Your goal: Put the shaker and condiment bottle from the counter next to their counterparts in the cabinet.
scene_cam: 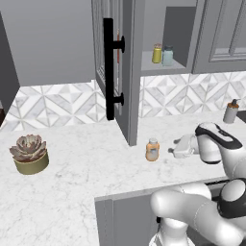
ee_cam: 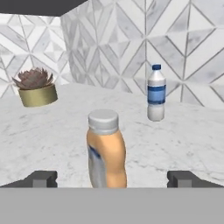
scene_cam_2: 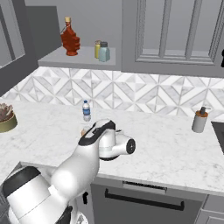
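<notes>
While the cabinet (scene_cam: 122, 72) is standing open, a teal jar (scene_cam_2: 104, 51) is sitting on its shelf beside a yellow bottle (scene_cam_2: 97, 49); I judge that jar to be the shaker, already placed. The orange bottle (ee_cam: 106, 151) is waiting upright on the counter (scene_cam: 86, 163), so its half of the job is looking undone. The gripper (ee_cam: 111, 179) is lining up level with it, jaws spread wide on either side, touching nothing. The bottle is looking squat, smooth and rounded, pale-capped here; the marble is showing faint grey veins.
</notes>
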